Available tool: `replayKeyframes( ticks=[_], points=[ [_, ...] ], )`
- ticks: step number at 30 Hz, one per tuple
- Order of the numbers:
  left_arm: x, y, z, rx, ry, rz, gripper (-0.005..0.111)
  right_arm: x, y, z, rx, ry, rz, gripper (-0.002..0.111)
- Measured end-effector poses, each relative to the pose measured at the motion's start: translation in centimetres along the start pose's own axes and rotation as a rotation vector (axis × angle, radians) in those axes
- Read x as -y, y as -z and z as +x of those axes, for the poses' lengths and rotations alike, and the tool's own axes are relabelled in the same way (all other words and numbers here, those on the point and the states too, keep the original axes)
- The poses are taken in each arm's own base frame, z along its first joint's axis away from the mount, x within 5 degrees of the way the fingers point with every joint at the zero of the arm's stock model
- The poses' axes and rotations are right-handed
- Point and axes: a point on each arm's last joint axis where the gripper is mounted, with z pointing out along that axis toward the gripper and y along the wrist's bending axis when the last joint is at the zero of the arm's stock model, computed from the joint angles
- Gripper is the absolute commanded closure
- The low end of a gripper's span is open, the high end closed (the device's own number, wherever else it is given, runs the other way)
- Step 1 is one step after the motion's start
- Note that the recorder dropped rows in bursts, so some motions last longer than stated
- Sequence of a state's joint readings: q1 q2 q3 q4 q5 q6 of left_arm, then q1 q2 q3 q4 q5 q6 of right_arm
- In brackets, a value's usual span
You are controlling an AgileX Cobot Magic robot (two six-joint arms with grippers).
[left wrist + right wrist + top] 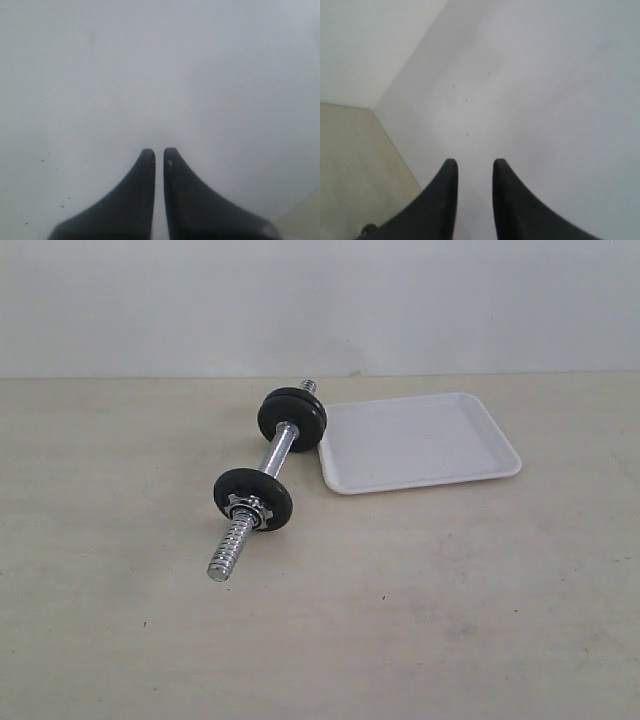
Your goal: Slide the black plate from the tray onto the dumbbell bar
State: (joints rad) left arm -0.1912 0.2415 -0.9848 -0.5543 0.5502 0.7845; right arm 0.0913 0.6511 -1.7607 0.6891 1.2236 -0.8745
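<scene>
bar axis: the dumbbell bar (pixel 278 448) lay slantwise on the table (pixel 450 590), bare threaded end toward the camera and left, far end up beside the tray.
tray: the tray (pixel 420 445) sat just right of the bar's far end, with nothing on it.
plate position: no disc lay on the tray. the far black plates (pixel 292 420) sat as a pair on the far end, their rim at the tray's left edge; whether they touched it could not be told. the near black plate (pixel 232 488) sat on the near end, with a collar nut (pixel 250 510) on its camera side.
left gripper: the left gripper (pixel 159 152) was closed, fingertips almost meeting, holding nothing.
right gripper: the right gripper (pixel 475 165) had a narrow gap between its jaws, which were empty.
tool to plate: neither arm showed in the exterior view and both wrist views faced mostly a pale wall, with just a part of the table at the side, so the direction from either gripper to the bar could not be told.
nearer arm: probably the right, since the tray lay on its side.
task state: it looked finished, with no plate left to slide.
</scene>
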Motion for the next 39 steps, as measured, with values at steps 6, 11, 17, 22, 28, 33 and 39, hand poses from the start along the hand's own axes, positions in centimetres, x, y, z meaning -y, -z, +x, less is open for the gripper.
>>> replayKeyframes(
  ticks=[6,11,17,22,28,33,39],
  points=[
    [1.3,1.5,3.9,-0.024,0.042,-0.024,0.102,0.7,-0.2,4.6,-0.281,-0.095,0.176,0.108],
    [1.6,1.1,7.0,-0.118,0.183,-0.067,0.102,-0.4,-0.8,8.1,-0.344,-0.196,0.21,0.108],
    [2.2,0.3,10.6,-0.234,0.309,-0.08,0.102,-2.1,-2.0,12.6,-0.18,-0.291,0.333,0.108],
    [2.7,0.3,12.1,-0.216,0.425,-0.091,0.102,-3.3,-4.1,18.6,0.041,-0.529,0.491,0.108],
    [3.6,0.6,14.5,-0.219,0.501,-0.09,0.102,-5.6,-6.1,25.7,-0.018,-0.81,0.537,0.108],
    [4.5,0.5,16.8,-0.267,0.561,-0.08,0.102,-6.0,-6.3,26.5,-0.039,-0.823,0.531,0.108],
    [5.0,0.4,18.8,-0.298,0.577,-0.079,0.102,-6.7,-6.5,26.6,-0.082,-0.814,0.46,0.108]
  ],
)
